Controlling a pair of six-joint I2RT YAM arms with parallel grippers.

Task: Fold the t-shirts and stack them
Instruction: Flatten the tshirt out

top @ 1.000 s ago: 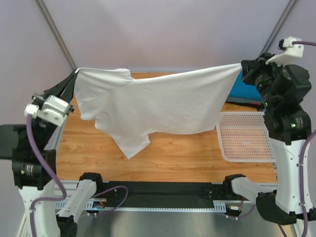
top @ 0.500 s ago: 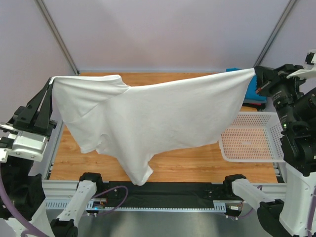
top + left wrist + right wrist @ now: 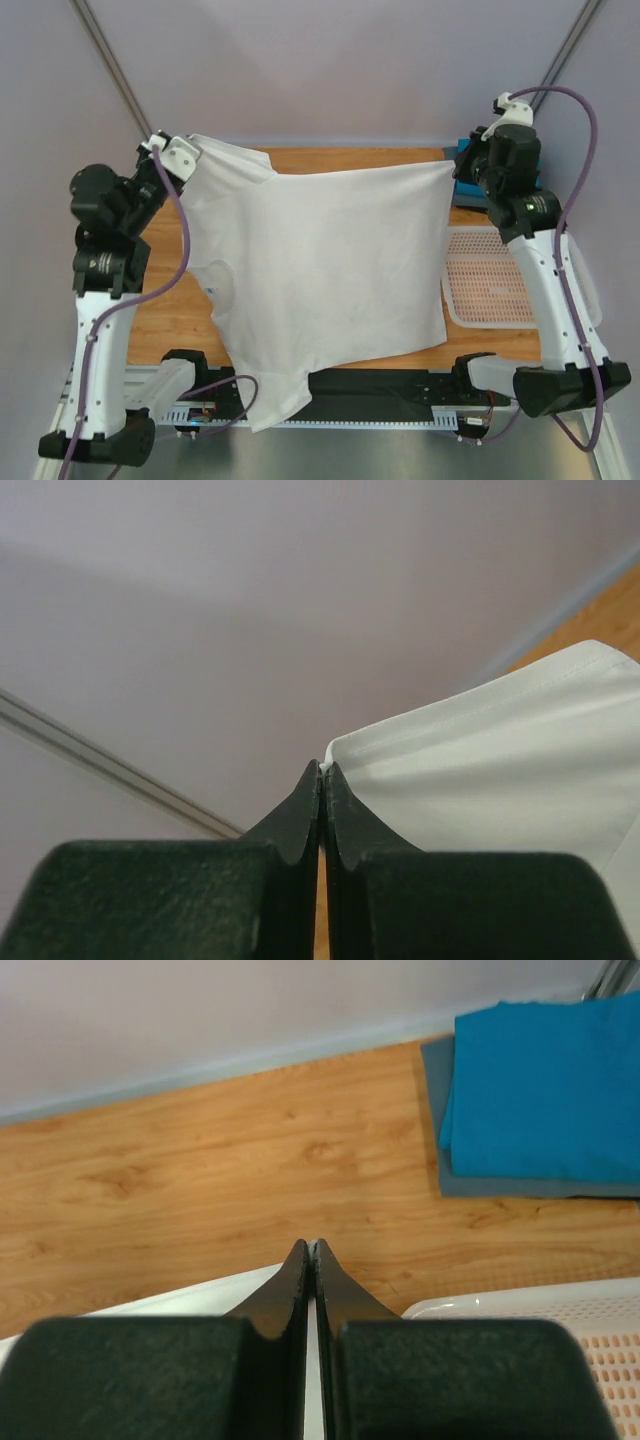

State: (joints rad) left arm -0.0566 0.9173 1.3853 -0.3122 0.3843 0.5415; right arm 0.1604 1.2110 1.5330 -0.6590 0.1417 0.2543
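The white t-shirt point(image 3: 330, 260) hangs spread in the air between both arms, its lower part drooping over the table's near edge. My left gripper point(image 3: 192, 150) is shut on its top left corner; the hem shows in the left wrist view point(image 3: 480, 750) beside the closed fingertips point(image 3: 322, 768). My right gripper point(image 3: 455, 165) is shut on the top right corner; a strip of white cloth point(image 3: 170, 1300) shows by the closed tips point(image 3: 312, 1248). A folded teal t-shirt point(image 3: 545, 1090) lies on a folded dark grey one point(image 3: 520, 1188) at the table's far right.
A white mesh basket point(image 3: 500, 285) stands on the right of the wooden table point(image 3: 175, 310); its rim shows in the right wrist view point(image 3: 520, 1305). Grey walls and a slanted frame bar stand behind.
Both arms have swung down and inward with the shirt. The left corner moved right and the right corner left, and the cloth now hangs longer, down past the table's near edge.
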